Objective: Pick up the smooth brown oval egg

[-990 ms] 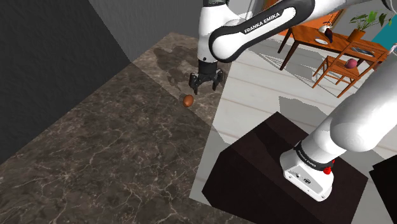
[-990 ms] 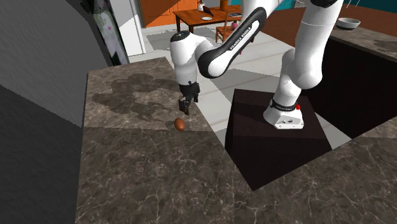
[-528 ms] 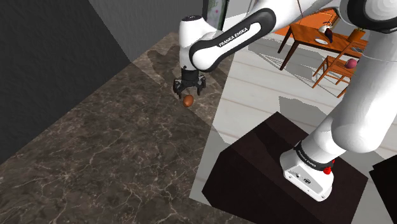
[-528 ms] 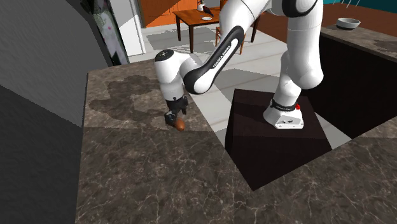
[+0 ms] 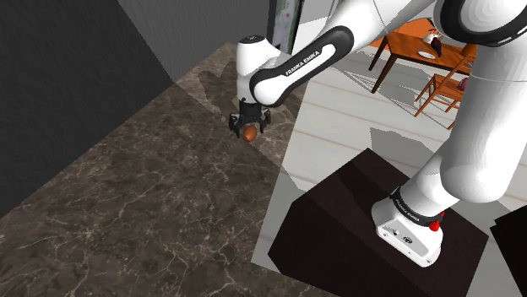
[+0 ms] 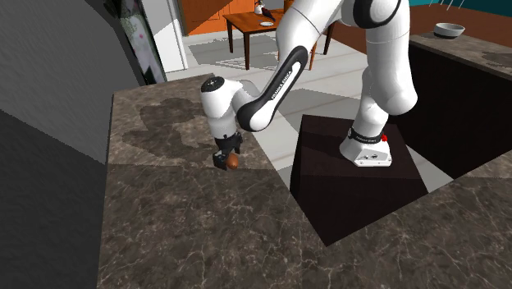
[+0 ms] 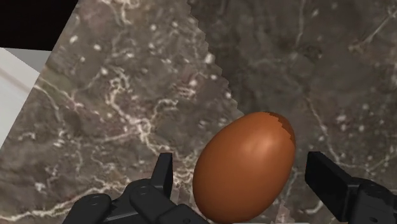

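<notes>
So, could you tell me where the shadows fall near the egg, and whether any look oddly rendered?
Shoulder view: a blotchy shadow lies on the marble counter beyond the gripper, which straddles the egg. Second exterior view: a similar shadow spreads to that view's left of the arm. Wrist view: the shadow's edge is saw-toothed, and the egg's narrow end carries a jagged darker patch.

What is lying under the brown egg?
The brown egg rests on the dark, white-veined marble countertop, which shows all around it. The spot where they touch is covered by the egg itself.
</notes>
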